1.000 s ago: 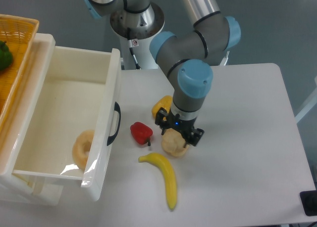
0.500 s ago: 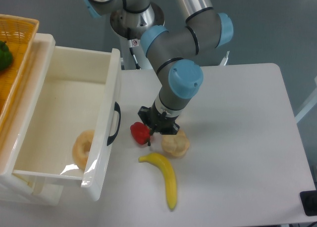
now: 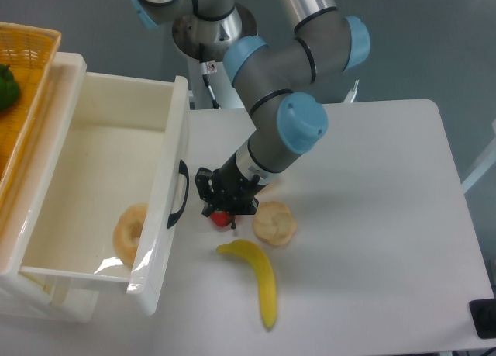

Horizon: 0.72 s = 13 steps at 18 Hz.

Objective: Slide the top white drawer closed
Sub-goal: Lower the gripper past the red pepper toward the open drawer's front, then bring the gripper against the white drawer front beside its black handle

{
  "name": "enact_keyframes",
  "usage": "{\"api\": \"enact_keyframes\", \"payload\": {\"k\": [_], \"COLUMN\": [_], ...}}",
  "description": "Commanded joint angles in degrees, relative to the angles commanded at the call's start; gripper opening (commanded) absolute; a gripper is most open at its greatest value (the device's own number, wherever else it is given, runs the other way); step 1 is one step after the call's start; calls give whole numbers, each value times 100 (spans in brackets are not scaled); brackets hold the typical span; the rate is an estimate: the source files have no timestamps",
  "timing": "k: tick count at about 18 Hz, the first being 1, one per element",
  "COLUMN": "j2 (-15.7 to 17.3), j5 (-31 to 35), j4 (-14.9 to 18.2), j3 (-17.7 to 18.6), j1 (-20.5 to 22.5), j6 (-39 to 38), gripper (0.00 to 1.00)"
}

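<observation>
- Far left we see a basket (image 3: 27, 84) on top of the drawer unit, with a green item (image 3: 7, 87) in it.
- Drawer (image 3: 105, 193) sits at the left edge of the table (image 3: 372, 216), pulled well out, still open. Its black handle (image 3: 180, 193) faces right, towards the arm.
- Inside the drawer, near the front wall, lies a pale ring-shaped thing (image 3: 129, 232), looks like a doughnut.
- Gripper (image 3: 222, 205) is just right of the handle, well above the table, not touching the drawer as far as we can tell.
- Gripper sits over a small red item (image 3: 221, 219); only a bit of the red shows below it. We can't tell whether the jaws are apart or together, nor whether they clamp the red item.
- Right of that, a beige round pastry-like thing (image 3: 274, 223), near the gripper.
- Banana (image 3: 256, 272) lies below both, apart from them.
- Arm (image 3: 283, 100) comes down from the top centre.
</observation>
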State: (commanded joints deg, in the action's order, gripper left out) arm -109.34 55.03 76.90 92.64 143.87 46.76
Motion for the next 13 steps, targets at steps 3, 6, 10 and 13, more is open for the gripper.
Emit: {"api": "enact_keyframes", "payload": {"k": [3, 6, 10, 13], "j2": [17, 79, 175, 281], "j5": [-54, -150, -203, -212], "j4": [176, 220, 395, 632], "j3": [-27, -27, -9, -9], "j1": [18, -8, -35, -44], "j6": [-36, -36, -36, -27], "gripper": [9, 9, 9, 9]}}
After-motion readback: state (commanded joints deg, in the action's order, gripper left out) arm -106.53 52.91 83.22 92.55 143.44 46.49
